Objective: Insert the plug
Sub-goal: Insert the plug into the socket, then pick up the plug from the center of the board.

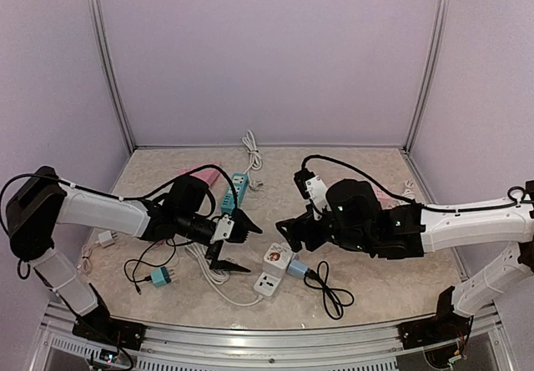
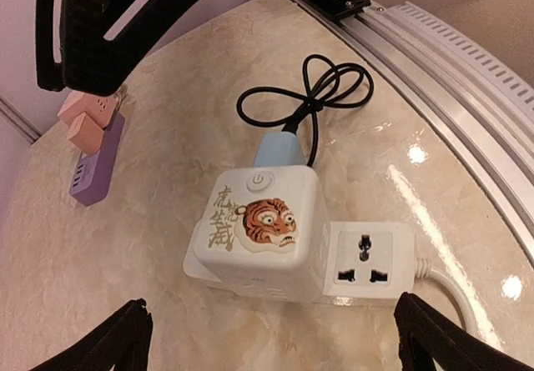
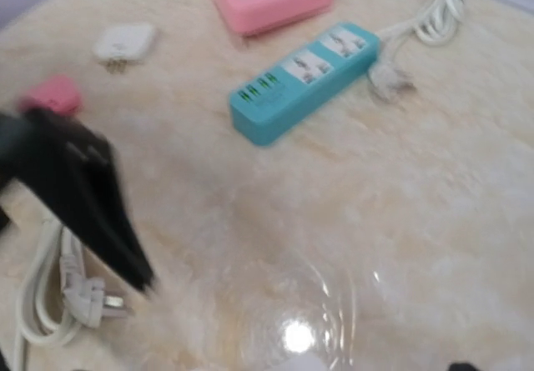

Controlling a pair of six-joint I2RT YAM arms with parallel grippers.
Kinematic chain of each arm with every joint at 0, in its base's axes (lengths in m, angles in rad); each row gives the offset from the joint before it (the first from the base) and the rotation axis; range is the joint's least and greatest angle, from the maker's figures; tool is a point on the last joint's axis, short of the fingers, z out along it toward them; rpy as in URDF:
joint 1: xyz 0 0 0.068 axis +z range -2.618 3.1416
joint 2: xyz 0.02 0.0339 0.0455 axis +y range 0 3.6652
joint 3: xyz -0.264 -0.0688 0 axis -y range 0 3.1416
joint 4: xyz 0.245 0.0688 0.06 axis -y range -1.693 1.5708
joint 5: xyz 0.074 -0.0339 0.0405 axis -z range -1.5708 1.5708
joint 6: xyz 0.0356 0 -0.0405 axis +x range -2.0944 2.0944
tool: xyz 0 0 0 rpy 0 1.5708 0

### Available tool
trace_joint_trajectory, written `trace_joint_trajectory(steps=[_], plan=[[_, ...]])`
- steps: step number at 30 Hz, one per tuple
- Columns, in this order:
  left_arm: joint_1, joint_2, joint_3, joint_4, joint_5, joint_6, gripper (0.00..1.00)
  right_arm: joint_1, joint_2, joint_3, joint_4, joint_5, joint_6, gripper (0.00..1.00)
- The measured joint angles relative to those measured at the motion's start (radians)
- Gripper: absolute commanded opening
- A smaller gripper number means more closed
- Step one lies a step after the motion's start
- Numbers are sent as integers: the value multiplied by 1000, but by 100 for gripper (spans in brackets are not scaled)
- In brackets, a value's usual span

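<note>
Left wrist, blue plug (image 2: 279, 150) in cube (image 2: 259, 229), purple strip (image 2: 98, 158)

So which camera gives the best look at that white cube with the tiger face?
The left wrist view: the tiger cube sits mid-picture, sharp, with its sticker and the blue plug plain to see. The top view shows it small. The right wrist view shows at most a white blur.

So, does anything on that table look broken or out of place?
Nothing looks broken or spilled. The only untidy bit is the black cable, lying in a loose tangle where it trails from the light blue plug, which sits in the side of the tiger cube socket.
</note>
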Motion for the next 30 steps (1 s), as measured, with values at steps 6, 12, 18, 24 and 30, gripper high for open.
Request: trace_joint_trajectory(steps=[6,12,18,24,30], plan=[[70,-240,28,-417,-163,274,99,119,101,222,-211,153,94,89],[198,-408,103,-860,-379,496,92,235,275,500,-326,258,127,89],[121,-491,33,-1174,-678,376,86,312,449,647,-423,324,143,90],[118,-499,-60,-1246,-813,147,86,358,479,645,-464,365,191,90],[123,-500,-101,-1175,-868,34,81,380,439,544,-447,412,253,90]])
